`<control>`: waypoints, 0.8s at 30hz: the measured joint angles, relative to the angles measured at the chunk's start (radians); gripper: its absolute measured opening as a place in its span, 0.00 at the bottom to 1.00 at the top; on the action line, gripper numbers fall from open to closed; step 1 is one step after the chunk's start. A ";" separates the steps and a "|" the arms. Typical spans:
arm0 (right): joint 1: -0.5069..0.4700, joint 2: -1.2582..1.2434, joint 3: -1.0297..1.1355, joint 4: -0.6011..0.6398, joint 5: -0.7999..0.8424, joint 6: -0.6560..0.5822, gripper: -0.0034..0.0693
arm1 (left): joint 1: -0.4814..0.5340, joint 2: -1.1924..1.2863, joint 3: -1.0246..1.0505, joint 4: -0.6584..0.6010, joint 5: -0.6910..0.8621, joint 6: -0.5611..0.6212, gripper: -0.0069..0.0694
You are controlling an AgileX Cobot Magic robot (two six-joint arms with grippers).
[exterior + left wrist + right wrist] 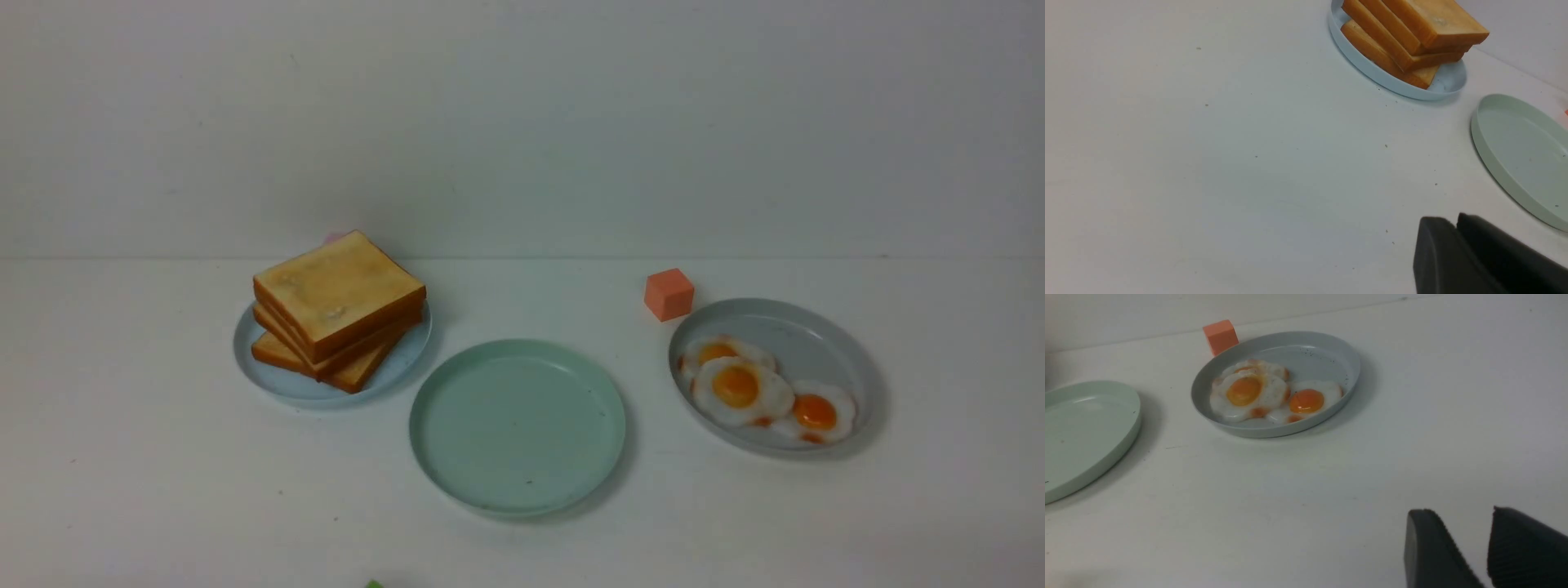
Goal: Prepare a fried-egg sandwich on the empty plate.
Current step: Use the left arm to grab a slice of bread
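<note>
At the centre of the front view, the mint-green plate (pixel 518 427) is sitting bare, and the sandwich is not yet begun.

At its left, four toast slices (pixel 339 306) are lying stacked on a pale blue plate (pixel 326 397). They are within easy reach of the left gripper (pixel 1457 222), which is hanging near the table (pixel 163 490) with its fingers pressed together and empty. At right, three eggs are sharing a grey plate (pixel 816 331). The larger fried egg (pixel 739 388) is lying over two smaller eggs (pixel 815 412), so it is probably the easiest to lift. The right gripper (pixel 1461 516) is hovering slightly spread, pinching nothing. One orange cube (pixel 669 294) is standing just beside the grey plate's upper left rim.
</note>
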 joint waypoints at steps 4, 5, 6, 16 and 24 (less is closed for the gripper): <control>0.000 0.000 0.000 0.000 0.000 0.000 0.38 | 0.000 0.000 0.000 0.000 0.000 0.000 0.18; 0.000 0.000 0.000 0.000 0.000 0.000 0.38 | 0.000 0.000 0.000 0.000 0.000 0.000 0.18; 0.000 0.000 0.000 0.000 0.000 0.000 0.38 | 0.000 0.000 0.000 0.000 0.000 0.000 0.18; 0.000 0.000 0.000 0.000 0.000 0.000 0.38 | 0.000 0.000 0.000 0.000 0.000 0.000 0.19; 0.000 0.000 0.000 0.000 0.000 0.000 0.38 | 0.000 0.000 0.001 -0.247 -0.179 -0.147 0.20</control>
